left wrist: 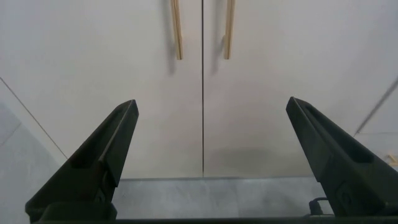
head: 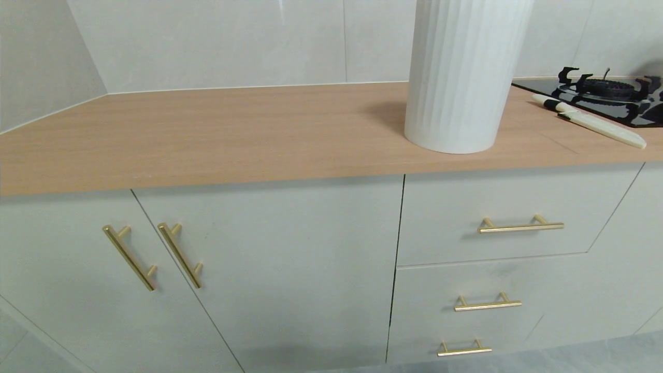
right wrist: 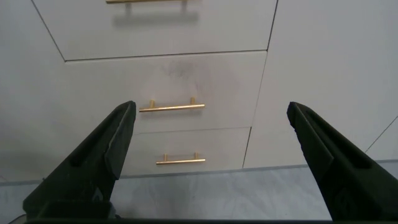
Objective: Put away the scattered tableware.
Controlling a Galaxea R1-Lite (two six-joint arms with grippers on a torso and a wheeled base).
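A cream knife (head: 590,122) lies on the wooden bench (head: 207,134) near a tall white ribbed holder (head: 461,77). The left gripper (left wrist: 210,104) and right gripper (right wrist: 210,106) hang released, empty, facing cupboard fronts (left wrist: 280,93).

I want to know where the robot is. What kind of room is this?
Probably a kitchen: a wooden counter over cupboards and drawers, a gas hob at its right end, and a knife lying beside it.
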